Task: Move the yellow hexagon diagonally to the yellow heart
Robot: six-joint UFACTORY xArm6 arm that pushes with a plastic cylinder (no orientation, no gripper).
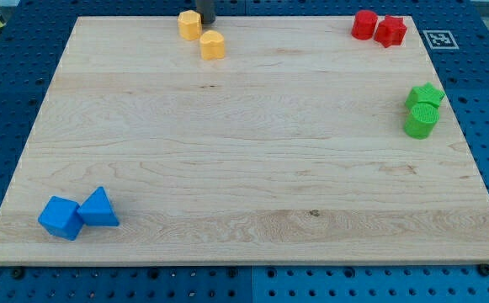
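I have no pincer to spread or press together: my arm ends in a straight dark rod, and only its lower part shows at the view's top edge. My tip (206, 21) sits just beside the yellow hexagon-shaped plastic block (190, 24), on its right side, and seems to touch it, though the rod is cut off by the frame and I cannot be sure of contact.

The yellow hexagon lies at the top edge of the pale wooden board (244, 168), left of centre. The yellow heart-shaped plastic block (213, 45) is just below and to the right of it, very near, perhaps with a sliver of board between them.

As I judge it, the task is close to finished or already done: the two yellow blocks stand diagonal to one another, almost corner to corner. What may be left is a small nudge to close the gap.

The other blocks lie well apart: the two red ones (378, 28) at top right, the two green ones (422, 109) at the right edge, the two blue ones (78, 214) at bottom left.
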